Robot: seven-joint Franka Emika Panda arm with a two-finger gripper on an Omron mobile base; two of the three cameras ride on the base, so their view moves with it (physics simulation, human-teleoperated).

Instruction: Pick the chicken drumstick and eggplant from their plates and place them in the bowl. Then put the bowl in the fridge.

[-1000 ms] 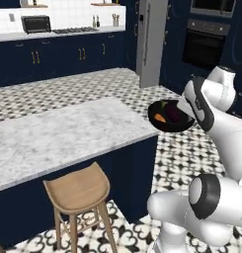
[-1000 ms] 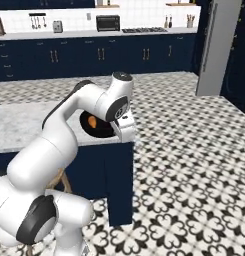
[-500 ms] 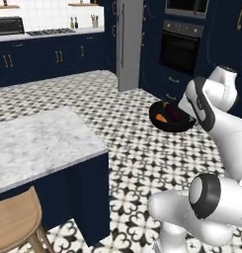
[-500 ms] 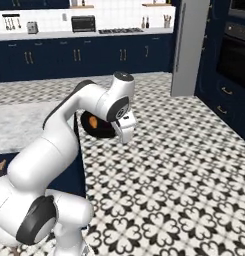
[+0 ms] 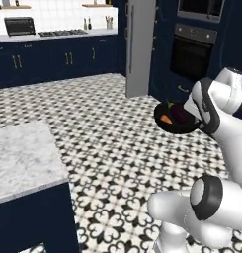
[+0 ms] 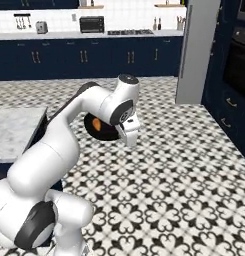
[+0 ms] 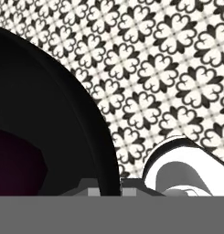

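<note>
In the left base view, the bowl (image 5: 175, 118) hangs in the air above the patterned floor (image 5: 112, 138), held at its right rim by the gripper (image 5: 195, 118). Inside the bowl lie the chicken drumstick (image 5: 166, 119), an orange spot on its left part, and the eggplant (image 5: 180, 114), a dark purple shape just right of the drumstick. The fridge (image 5: 140, 47) stands beyond the bowl, up and to the left of it, with its door shut. The wall oven (image 5: 194, 49) is just right of the fridge, behind the bowl. The marble island counter (image 5: 23, 160) is well apart from the bowl, to the left and nearer to the camera.

In the right base view, the bowl (image 6: 101, 127) is partly hidden behind the white arm; the drumstick (image 6: 96, 124) shows in it as an orange patch. The gripper (image 6: 128, 134) sits at the bowl's right edge. The fridge (image 6: 198, 50) stands far to the right of the bowl, at the back.

In the hand view, the bowl (image 7: 49, 119) takes the left part, with the purple eggplant (image 7: 13, 164) low inside it. The fingers (image 7: 90, 191) and (image 7: 128, 191) stand one on each side of the bowl's rim, clamped on it. The floor (image 7: 168, 68) lies right of the bowl.
</note>
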